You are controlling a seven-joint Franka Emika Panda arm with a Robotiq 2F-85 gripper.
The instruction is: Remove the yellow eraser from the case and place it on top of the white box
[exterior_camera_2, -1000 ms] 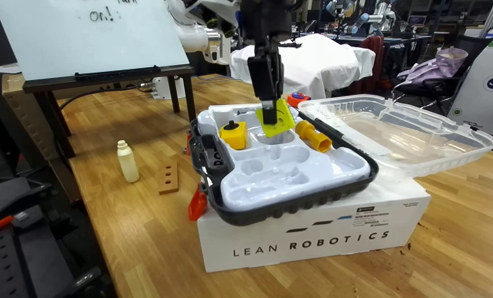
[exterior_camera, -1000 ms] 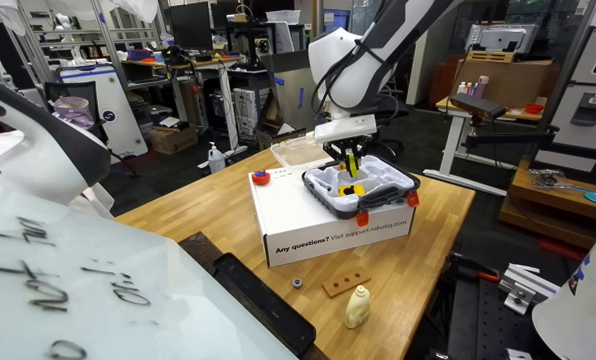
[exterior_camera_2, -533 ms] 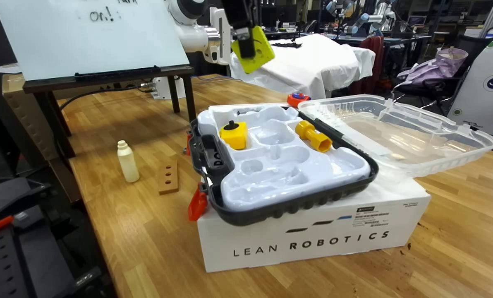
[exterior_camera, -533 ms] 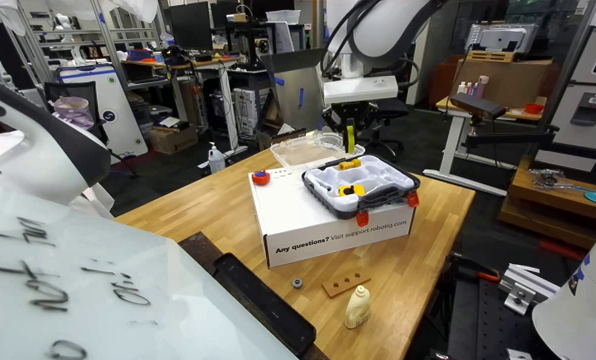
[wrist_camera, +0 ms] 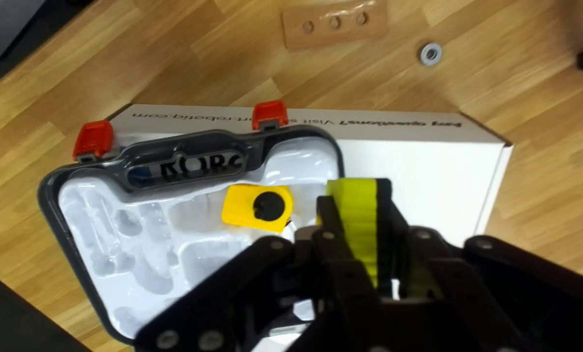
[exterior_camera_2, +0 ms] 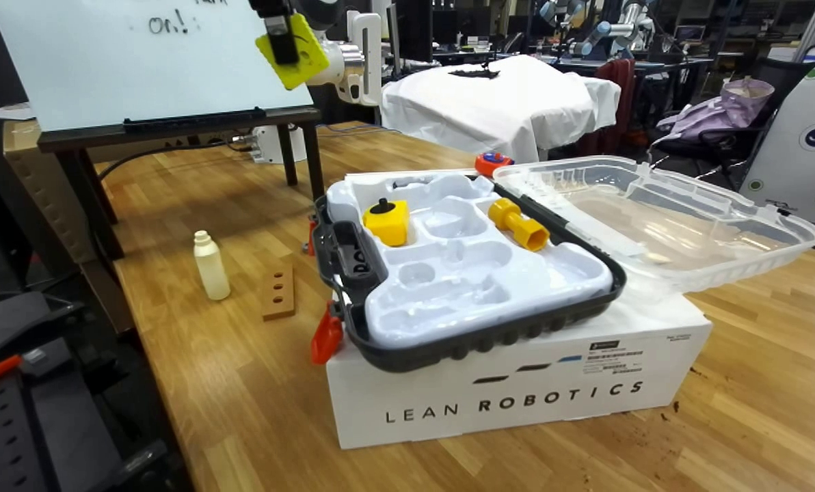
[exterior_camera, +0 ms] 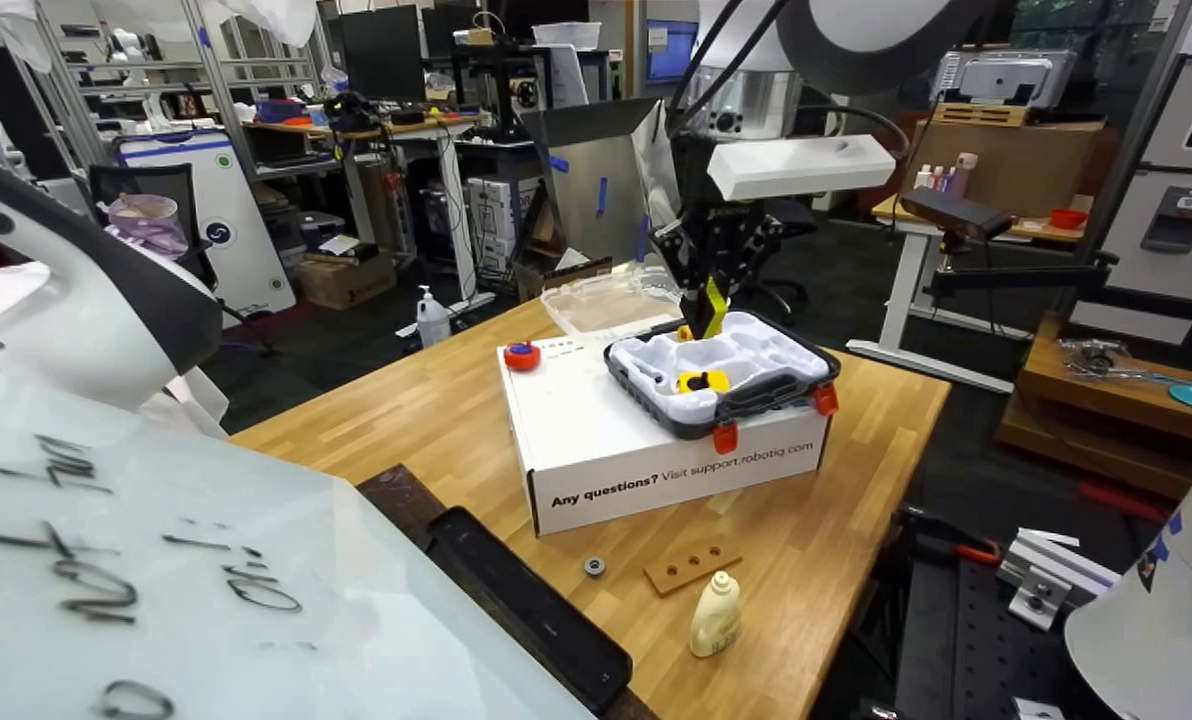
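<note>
My black two-finger gripper (wrist_camera: pixel 356 210) pinches the bright yellow block eraser (exterior_camera_2: pixel 306 59) across its thickness, aloft, clear of the grey-rimmed white plastic case (exterior_camera_2: pixel 442 273), so I should lower it onto the bare-topped white cardboard box (wrist_camera: pixel 431 183), releasing on contact.

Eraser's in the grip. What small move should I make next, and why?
I'd probably ease the fingers toward the wrist view's right before lowering: they hold the yellow eraser in the air, and in that view it overlaps the edge of the case, while the bare top of the white box lies to its right.
</note>
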